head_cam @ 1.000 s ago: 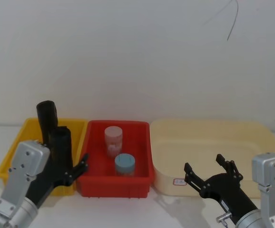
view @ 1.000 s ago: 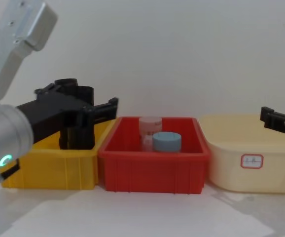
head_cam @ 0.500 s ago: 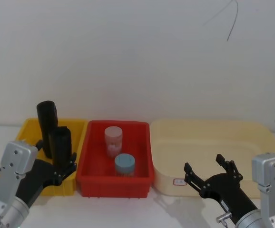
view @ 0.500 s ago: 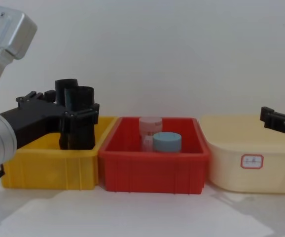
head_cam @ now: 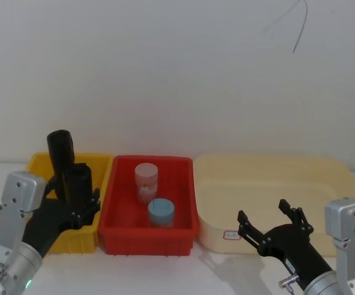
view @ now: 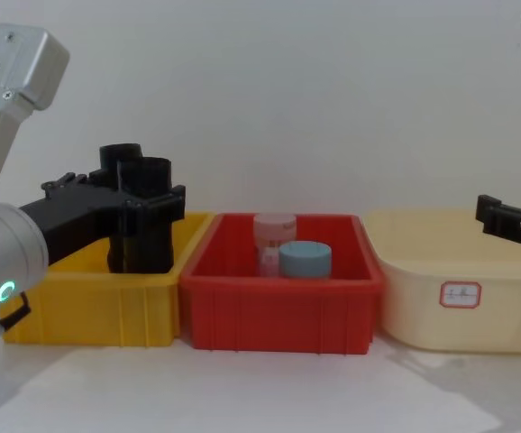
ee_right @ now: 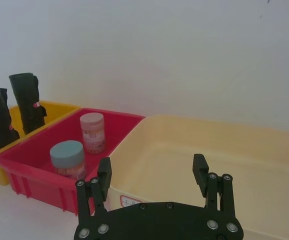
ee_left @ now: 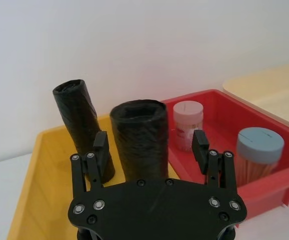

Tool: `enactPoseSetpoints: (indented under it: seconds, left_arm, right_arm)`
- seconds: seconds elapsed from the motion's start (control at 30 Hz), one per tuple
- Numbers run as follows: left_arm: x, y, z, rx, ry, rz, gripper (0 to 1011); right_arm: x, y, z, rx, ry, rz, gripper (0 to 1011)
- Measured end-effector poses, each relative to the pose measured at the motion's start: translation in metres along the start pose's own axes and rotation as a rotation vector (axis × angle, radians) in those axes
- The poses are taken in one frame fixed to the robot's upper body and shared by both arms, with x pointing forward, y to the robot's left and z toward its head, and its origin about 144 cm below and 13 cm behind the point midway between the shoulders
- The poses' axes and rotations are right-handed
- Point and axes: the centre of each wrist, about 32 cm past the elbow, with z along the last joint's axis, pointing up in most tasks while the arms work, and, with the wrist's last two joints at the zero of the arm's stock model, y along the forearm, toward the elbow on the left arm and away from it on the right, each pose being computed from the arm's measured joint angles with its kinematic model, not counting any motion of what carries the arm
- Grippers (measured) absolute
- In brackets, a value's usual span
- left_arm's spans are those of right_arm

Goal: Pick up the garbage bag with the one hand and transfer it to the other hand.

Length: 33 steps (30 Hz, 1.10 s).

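While our right tool (ee_right: 152,167) hangs with fingers apart right of the red bin (view: 278,311), our left tool (ee_left: 150,146) sits left of it, fingers spread either side of the garbage bag (ee_left: 140,125), which stands upright in the yellow bin (view: 89,311); farther back stands another black roll (ee_left: 82,125).

Matt, wrinkled plastic garbage bag (ee_left: 140,137); smooth red bin (view: 278,316)

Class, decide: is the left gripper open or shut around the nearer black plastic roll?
Open: left gripper straddles the black plastic roll; gap shows beside one finger.
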Motion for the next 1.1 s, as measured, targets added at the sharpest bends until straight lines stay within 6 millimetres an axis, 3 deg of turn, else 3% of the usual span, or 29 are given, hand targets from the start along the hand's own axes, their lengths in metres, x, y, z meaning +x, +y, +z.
enactPoseSetpoints:
  seconds: [0.6,0.83,1.1]
  left_arm:
    - [0.008,-0.023,-0.009,0.006,0.068,0.026,1002]
    - [0.009,-0.035,-0.012,0.013,0.088,0.015,886]
    - [0.008,-0.049,-0.012,0.012,0.108,-0.011,630]
  right_arm:
    - [0.000,0.000,0.000,0.000,0.000,0.000,1000]
    - [0.000,0.000,0.000,0.000,0.000,0.000,1000]
    - [0.000,0.000,0.000,0.000,0.000,0.000,1000]
